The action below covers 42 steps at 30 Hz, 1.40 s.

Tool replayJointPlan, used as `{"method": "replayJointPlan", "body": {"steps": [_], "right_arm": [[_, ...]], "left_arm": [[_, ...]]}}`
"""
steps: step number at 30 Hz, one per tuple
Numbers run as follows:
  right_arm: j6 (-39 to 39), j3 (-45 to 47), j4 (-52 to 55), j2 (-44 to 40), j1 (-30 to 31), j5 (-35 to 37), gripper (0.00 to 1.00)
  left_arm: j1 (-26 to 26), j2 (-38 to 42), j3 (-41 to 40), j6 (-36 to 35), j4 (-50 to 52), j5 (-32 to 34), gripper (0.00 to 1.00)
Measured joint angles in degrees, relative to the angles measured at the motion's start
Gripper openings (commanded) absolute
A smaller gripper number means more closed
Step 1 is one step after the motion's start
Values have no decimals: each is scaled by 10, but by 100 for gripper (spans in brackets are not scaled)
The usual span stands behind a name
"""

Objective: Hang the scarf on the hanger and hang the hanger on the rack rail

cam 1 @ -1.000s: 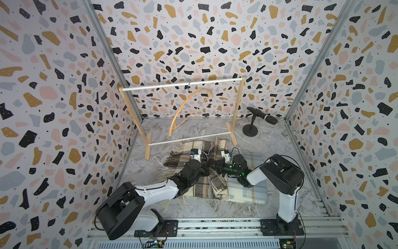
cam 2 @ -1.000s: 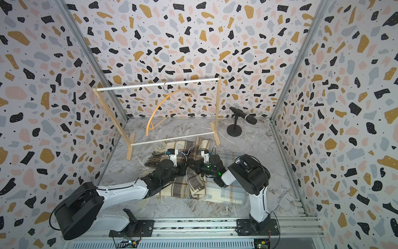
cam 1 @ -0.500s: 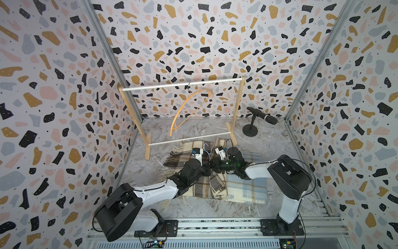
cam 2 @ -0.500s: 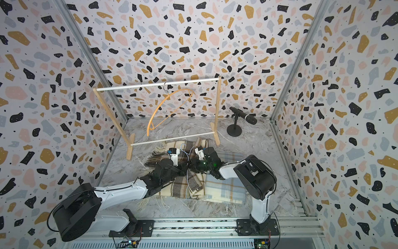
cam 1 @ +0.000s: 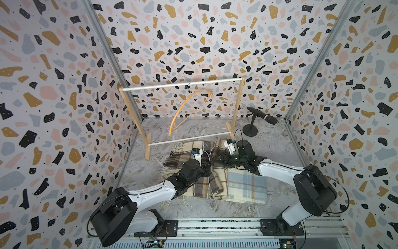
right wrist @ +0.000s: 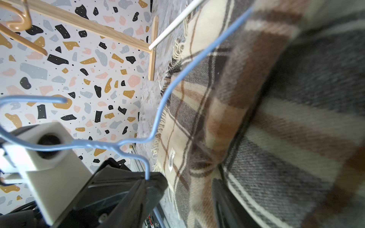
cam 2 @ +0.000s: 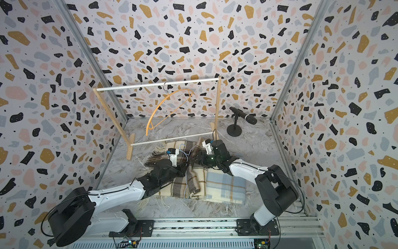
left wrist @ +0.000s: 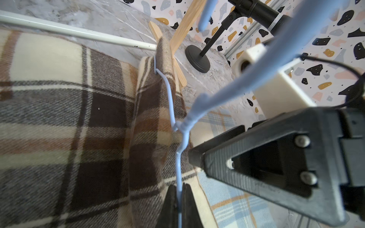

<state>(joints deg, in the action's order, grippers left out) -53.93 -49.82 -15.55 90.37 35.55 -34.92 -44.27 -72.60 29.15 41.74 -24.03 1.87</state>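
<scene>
Only wrist views show left jaws pinching blue hanger (left wrist: 178, 169), right jaws spread over scarf (left wrist: 59, 118)

left gripper (right wrist: 145, 180) clamps blue wire hanger (right wrist: 164, 94), wire runs across plaid scarf (right wrist: 276, 142) w/ fringe

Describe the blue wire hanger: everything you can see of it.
The blue wire hanger is thin wire, apparently coated light blue, with a twisted neck and an open hook. It sits low over the plaid scarf, hook toward the wooden rack, hung on nothing. One shoulder runs along a raised scarf fold. The left gripper is shut on the other shoulder, below the neck. Its lower bar cannot be made out.
</scene>
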Motion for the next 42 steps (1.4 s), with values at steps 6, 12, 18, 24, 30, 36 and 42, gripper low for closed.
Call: {"method": "replayJointPlan", "body": {"steps": [6,12,18,24,30,36,42], "right_arm": [[-53,-34,-34,22,-5,3,54],[-103,-82,-37,87,-6,4,49],[-130,-88,-32,104,-6,6,37],[-141,-92,-32,106,-7,0,19],[-144,-94,-32,106,-7,-6,3],[-137,-94,-21,106,-9,-5,0],[-122,-95,-18,106,-15,-16,0]], "left_arm": [[0,-1,0,-2,0,0,0],[0,-5,0,-2,0,-2,0],[0,-9,0,-7,-4,-6,0],[0,-10,3,-21,0,-11,0],[0,-16,11,-37,16,-20,0],[0,-10,17,-54,39,-26,32],[0,72,17,-70,94,1,72]]}}
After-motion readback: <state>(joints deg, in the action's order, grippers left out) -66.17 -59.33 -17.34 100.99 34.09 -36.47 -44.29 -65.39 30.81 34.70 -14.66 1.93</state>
